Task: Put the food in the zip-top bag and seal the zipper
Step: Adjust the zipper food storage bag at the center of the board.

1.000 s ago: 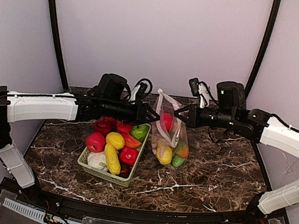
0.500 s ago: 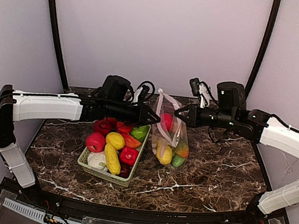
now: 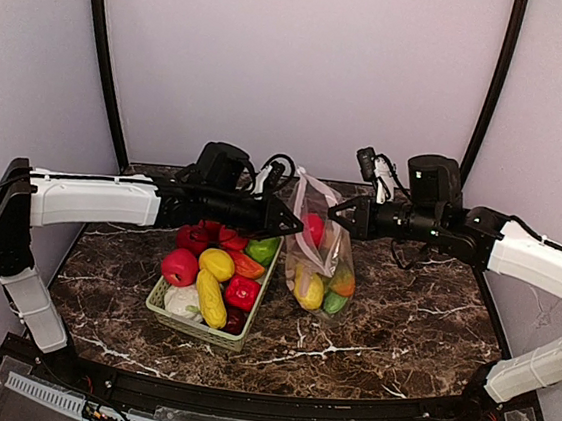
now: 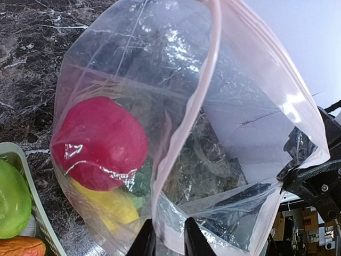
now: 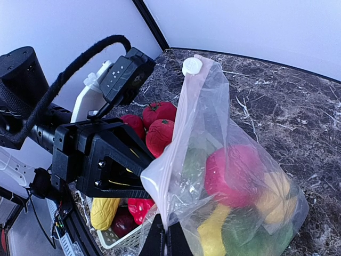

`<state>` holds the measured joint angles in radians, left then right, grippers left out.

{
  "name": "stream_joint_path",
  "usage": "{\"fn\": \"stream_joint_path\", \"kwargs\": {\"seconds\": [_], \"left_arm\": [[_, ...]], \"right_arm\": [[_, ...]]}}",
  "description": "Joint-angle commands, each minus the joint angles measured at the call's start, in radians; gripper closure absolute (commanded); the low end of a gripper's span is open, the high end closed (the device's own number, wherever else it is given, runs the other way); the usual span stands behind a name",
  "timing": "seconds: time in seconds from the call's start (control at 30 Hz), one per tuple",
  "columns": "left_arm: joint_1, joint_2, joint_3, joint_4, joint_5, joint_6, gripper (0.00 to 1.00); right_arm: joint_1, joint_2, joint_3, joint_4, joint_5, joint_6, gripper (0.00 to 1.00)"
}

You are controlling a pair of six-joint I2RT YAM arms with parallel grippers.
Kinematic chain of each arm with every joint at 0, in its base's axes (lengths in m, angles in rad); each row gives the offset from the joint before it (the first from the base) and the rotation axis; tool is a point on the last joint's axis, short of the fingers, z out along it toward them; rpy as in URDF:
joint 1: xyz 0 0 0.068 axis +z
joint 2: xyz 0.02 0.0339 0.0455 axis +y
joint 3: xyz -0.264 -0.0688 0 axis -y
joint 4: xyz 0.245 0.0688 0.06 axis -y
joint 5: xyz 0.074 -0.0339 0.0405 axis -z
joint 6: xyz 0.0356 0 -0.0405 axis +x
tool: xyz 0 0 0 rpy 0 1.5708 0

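Clear bag (image 4: 256,96) — pink zipper (image 4: 210,69), brown marbled table (image 3: 400,324)

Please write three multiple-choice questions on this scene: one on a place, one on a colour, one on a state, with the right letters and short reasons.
1. On which side of the zip-top bag does the basket stand? A) the left arm's B) the right arm's C) behind it
2. What colour is the uppermost food in the bag? A) white B) blue C) red
3. How is the bag's mouth? A) zipped shut B) held open C) folded flat
1 A: the top view shows it. 2 C: red shows through the plastic. 3 B: the left gripper is closing on one edge and the right gripper pinches the other, the zipper parted.
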<state>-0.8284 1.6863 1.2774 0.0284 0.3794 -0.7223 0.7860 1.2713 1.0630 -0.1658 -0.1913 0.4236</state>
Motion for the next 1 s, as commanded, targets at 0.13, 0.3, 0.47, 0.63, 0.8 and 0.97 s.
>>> {"fn": "stream_joint_path", "kwargs": {"seconds": [0.13, 0.3, 0.47, 0.63, 0.8, 0.97], "left_arm": [[-0.001, 0.004, 0.048, 0.001, 0.018, 0.010, 0.95], [-0.001, -0.021, 0.084, 0.014, 0.053, 0.038, 0.99], [-0.003, -0.027, 0.151, 0.032, 0.163, 0.025, 0.99], [-0.016, -0.028, 0.166, 0.133, 0.242, -0.059, 0.99], [-0.040, -0.023, 0.208, 0.163, 0.256, -0.069, 0.99], [-0.075, 0.000, 0.245, 0.168, 0.279, -0.062, 0.99]], "right_arm": [[-0.011, -0.021, -0.012, 0.033, 0.002, 0.006, 1.00], [-0.040, -0.036, 0.007, -0.026, 0.028, 0.014, 1.00], [-0.096, -0.062, 0.084, -0.162, 0.046, -0.024, 1.00], [-0.117, -0.072, 0.183, -0.319, 0.049, -0.081, 1.00], [-0.117, -0.064, 0.271, -0.462, -0.004, -0.115, 1.00], [-0.117, -0.056, 0.324, -0.528, -0.179, -0.155, 1.00]]}}
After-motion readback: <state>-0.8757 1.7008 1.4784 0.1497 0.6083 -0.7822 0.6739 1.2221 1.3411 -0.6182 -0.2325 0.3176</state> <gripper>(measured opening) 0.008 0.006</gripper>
